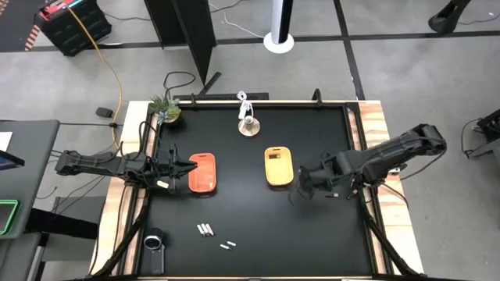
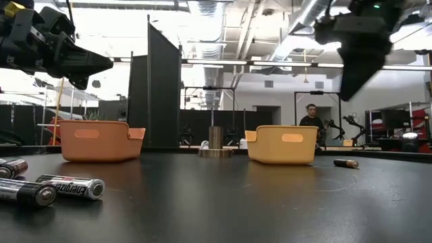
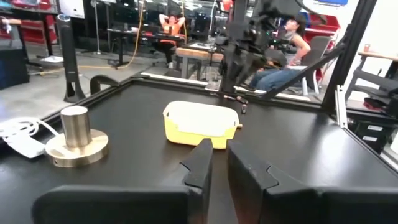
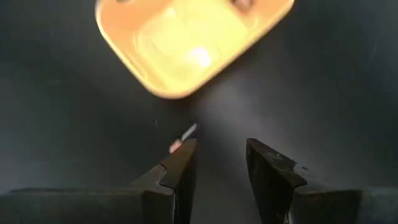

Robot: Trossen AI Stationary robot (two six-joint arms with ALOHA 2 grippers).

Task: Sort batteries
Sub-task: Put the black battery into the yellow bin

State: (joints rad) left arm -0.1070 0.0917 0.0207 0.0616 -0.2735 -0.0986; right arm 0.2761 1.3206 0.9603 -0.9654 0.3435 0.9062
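**— Right, where's that right-hand claw now?**

— Up over the worktop's right side, just off the yellow tray (image 1: 278, 166). The right gripper (image 4: 219, 163) points down, fingers (image 4: 180, 163) spread with a clear gap, nothing between them. One battery (image 4: 182, 139) lies on the black surface right at the tip of one finger; touching or not, I can't tell from here.

**— Same one I see lying alone from table height?**

— Looks like it: a dark cell (image 2: 345, 163) on its side, just beside the yellow tray (image 2: 282, 144), with the claw hanging above it.

**— And the left one?**

— The left gripper (image 1: 173, 165) sits near the left edge, right next to the orange tray (image 1: 202, 172). Its fingers (image 3: 200, 163) stand only narrowly apart, a thin slit, holding nothing.

**— The rest of the batteries?**

— Down by the front edge, left of centre: a small cluster of whitish cells (image 1: 205, 229) and, just beside them, a couple more. Up close they lie on their sides, well apart from both trays (image 2: 71, 186).

**— Anything else on there?**

— A metal cylinder on a round base (image 1: 248, 125) near the back edge, and a little plant (image 1: 166, 109) at the back left corner.
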